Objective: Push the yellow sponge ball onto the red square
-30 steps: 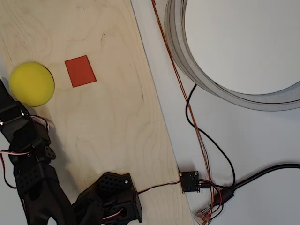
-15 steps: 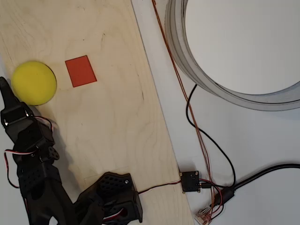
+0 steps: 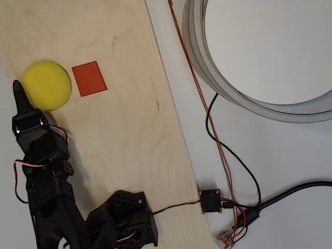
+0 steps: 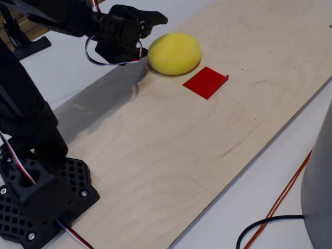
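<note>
You are mid-push: your gripper (image 4: 150, 23), fingers open and holding nothing, presses the side of the yellow sponge ball (image 3: 47, 85), which sits on the board just beside the red square (image 3: 89, 79); next, drive it straight across.

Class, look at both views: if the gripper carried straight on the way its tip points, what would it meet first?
Most likely the yellow sponge ball. The gripper sits right at the ball's edge in both views, though the overhead view suggests its tip may only graze the ball's side. The red square lies beyond the ball.
</note>
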